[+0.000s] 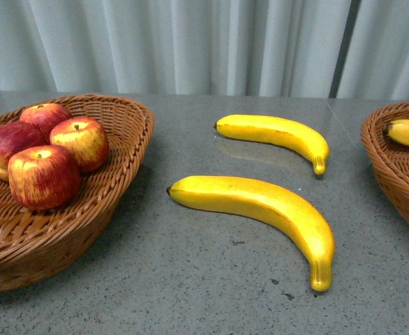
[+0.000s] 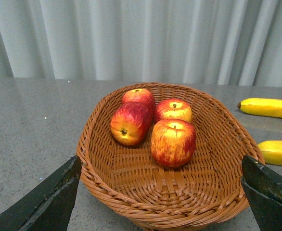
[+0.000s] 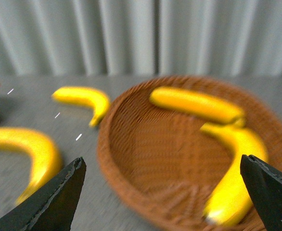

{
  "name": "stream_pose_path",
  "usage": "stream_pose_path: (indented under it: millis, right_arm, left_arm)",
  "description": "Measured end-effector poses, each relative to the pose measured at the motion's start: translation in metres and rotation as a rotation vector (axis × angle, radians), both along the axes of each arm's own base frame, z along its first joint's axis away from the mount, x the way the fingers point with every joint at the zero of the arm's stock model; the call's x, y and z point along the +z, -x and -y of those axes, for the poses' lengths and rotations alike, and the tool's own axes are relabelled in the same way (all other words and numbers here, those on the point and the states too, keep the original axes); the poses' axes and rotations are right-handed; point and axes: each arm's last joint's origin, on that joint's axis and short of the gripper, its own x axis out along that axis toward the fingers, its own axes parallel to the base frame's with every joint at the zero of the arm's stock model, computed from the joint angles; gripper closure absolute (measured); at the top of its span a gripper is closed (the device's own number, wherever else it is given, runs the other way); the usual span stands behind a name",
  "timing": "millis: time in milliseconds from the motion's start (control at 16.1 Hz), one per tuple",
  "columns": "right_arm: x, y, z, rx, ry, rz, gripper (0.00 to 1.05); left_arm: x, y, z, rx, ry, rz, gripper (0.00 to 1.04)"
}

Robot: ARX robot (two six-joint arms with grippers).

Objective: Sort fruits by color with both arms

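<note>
1. left wrist view: my left claw (image 2: pixel 161 199) gapes empty before the left basket (image 2: pixel 102 192) of four apples (image 2: pixel 173 142).
2. my right claw (image 3: pixel 162 197) gapes empty too; two bananas (image 3: pixel 196 105) lie in the right basket (image 3: pixel 126 159), two loose bananas (image 1: pixel 260 204) on the table (image 1: pixel 190 293).

We find nothing to read in any view; no letters, numbers, labels or signs show on any surface we can see, and the right wrist picture is blurred.

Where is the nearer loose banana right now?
Front view: the nearer banana lies on the table in front of the other loose banana, between the apple basket and the right basket.
</note>
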Motion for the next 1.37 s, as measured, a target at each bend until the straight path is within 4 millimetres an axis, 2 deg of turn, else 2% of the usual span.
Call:
stream_pose_path:
  millis: [62,187,312,374,498,623,748,997,1371]
  right_arm:
    - [0.001,-0.005,0.001,0.099,-0.067,-0.081,0.07]
    - [0.035,-0.036,-0.015,0.339,-0.130,-0.041,0.07]
    - [0.074,-0.084,-0.040,0.444,-0.118,0.052,0.07]
    - [0.083,-0.113,-0.061,0.503,-0.105,0.034,0.07]
    - [0.071,-0.167,-0.111,0.586,-0.048,-0.138,0.07]
    - [0.058,-0.206,-0.150,0.635,0.034,-0.245,0.07]
    - [0.045,-0.232,-0.164,0.664,0.122,-0.350,0.07]
    - [0.011,-0.247,-0.159,0.682,0.282,-0.557,0.07]
    - [-0.014,-0.253,-0.154,0.714,0.397,-0.683,0.07]
  left_arm:
    - [0.000,0.000,0.000,0.001,0.000,0.000,0.07]
    - [0.000,0.000,0.000,0.000,0.000,0.000,0.07]
    - [0.000,0.000,0.000,0.001,0.000,0.001,0.07]
    - [0.000,0.000,0.000,0.000,0.000,0.000,0.07]
    - [0.000,0.000,0.000,0.000,0.000,0.000,0.07]
    - [0.000,0.000,0.000,0.000,0.000,0.000,0.07]
    - [0.000,0.000,0.000,0.000,0.000,0.000,0.07]
    - [0.000,0.000,0.000,0.000,0.000,0.000,0.07]
    - [0.000,0.000,0.000,0.000,0.000,0.000,0.07]
